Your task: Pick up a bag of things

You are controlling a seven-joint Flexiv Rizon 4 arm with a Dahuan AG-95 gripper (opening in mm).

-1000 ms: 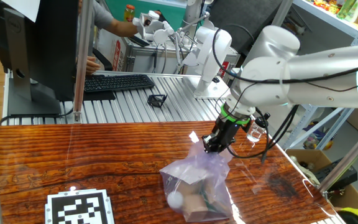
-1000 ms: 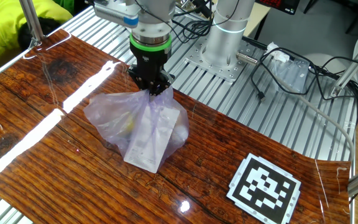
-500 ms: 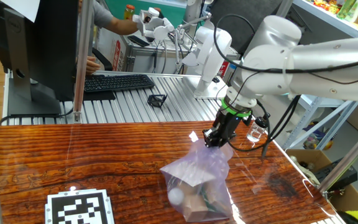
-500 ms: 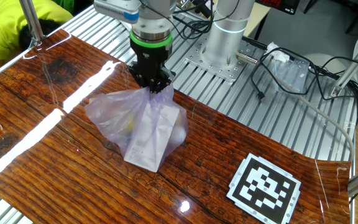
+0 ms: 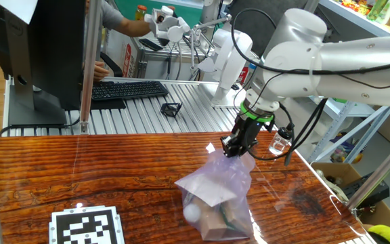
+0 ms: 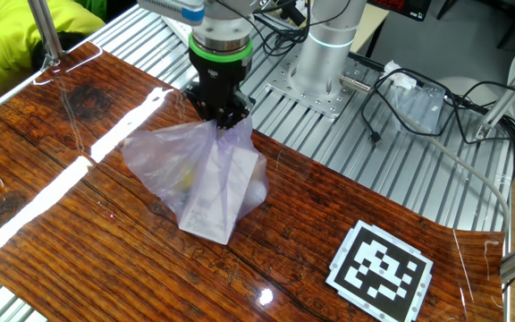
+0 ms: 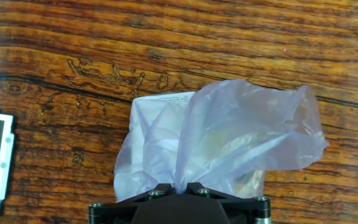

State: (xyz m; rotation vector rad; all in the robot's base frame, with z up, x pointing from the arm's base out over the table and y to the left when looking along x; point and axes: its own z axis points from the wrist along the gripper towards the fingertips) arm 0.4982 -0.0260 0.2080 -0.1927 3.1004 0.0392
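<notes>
The bag of things is a crinkly pale-lavender plastic bag on the wooden table. A white ball, tan items and a green bit show through its lower part. A white paper tag lies against its side. My gripper is shut on the gathered top of the bag and pulls it taut upward. The bag's bottom still looks to rest on the table. In the hand view the bag spreads out below my gripper, pinched between the fingers.
A black-and-white marker tag lies on the table near the front; it also shows in the other fixed view. A small clear glass stands beside the arm. A keyboard and a monitor stand behind the table. A person sits nearby.
My gripper has risen a little with the bag's top in it. The bag has stretched taller and tauter. Its contents stay low.
</notes>
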